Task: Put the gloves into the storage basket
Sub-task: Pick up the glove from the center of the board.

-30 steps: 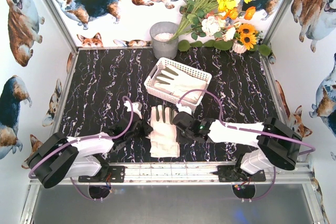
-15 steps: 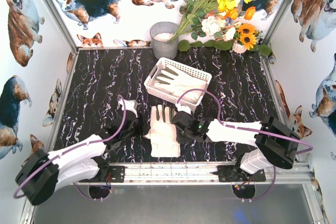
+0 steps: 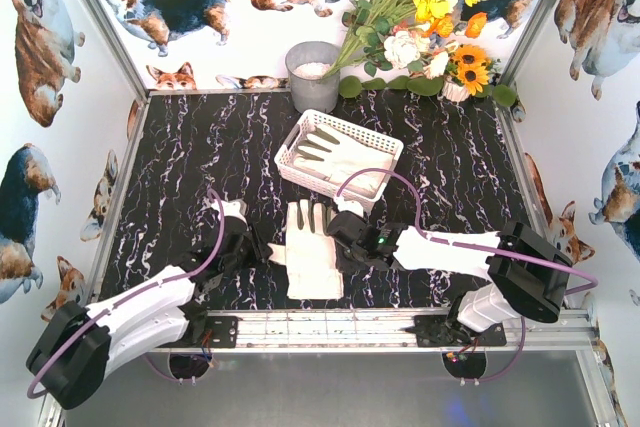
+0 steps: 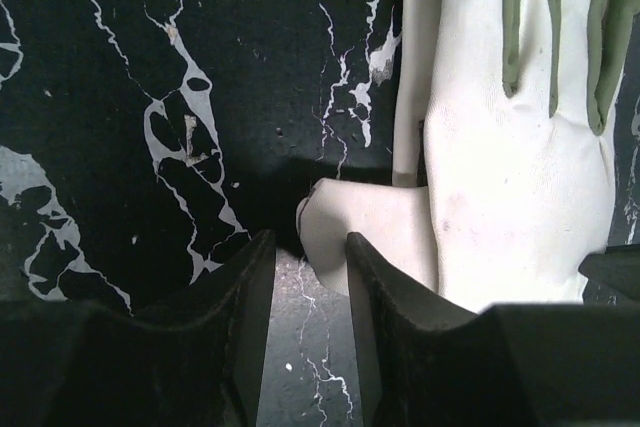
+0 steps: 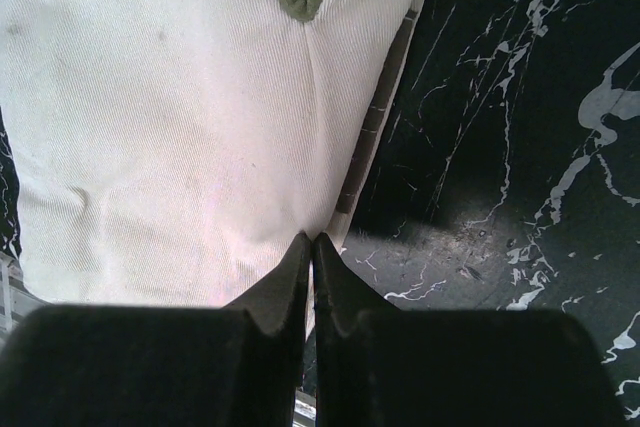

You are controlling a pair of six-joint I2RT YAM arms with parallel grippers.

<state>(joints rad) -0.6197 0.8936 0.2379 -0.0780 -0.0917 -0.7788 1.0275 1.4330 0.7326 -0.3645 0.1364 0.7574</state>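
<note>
- Stowage: the storage basket stands at mid-tabletop, and the stowed gloves lie inside it, grey patches up.
- Outstanding item: one loose glove lies flat on the tabletop just on the near side of the basket. Its fingers point toward the basket and its cuff toward the arm bases.
- Left claw: it is low over the tabletop at the glove's left edge. The jaws are parted by a narrow gap and nothing is in them. The glove's thumb sits just ahead of that gap, close against the right-hand finger.
- Right claw: the jaws are fully closed, tips together, and touch the glove's right edge. We cannot tell whether any fabric is caught between them.
- Step in hand, in our judgement: straightening the last glove, with both claws set at its opposite edges. The lift has not begun.
- Next move calls for: the left claw to advance until the thumb fabric is properly between its fingers, then close and raise. After that the glove has to be carried the short way to the basket and released above the gloves already there.
- Risk noted: the fabric is thin and lies flat on the tabletop, so a pinch may slip off or take only a fold. The limp glove may also drape over the basket rim when released.
</note>
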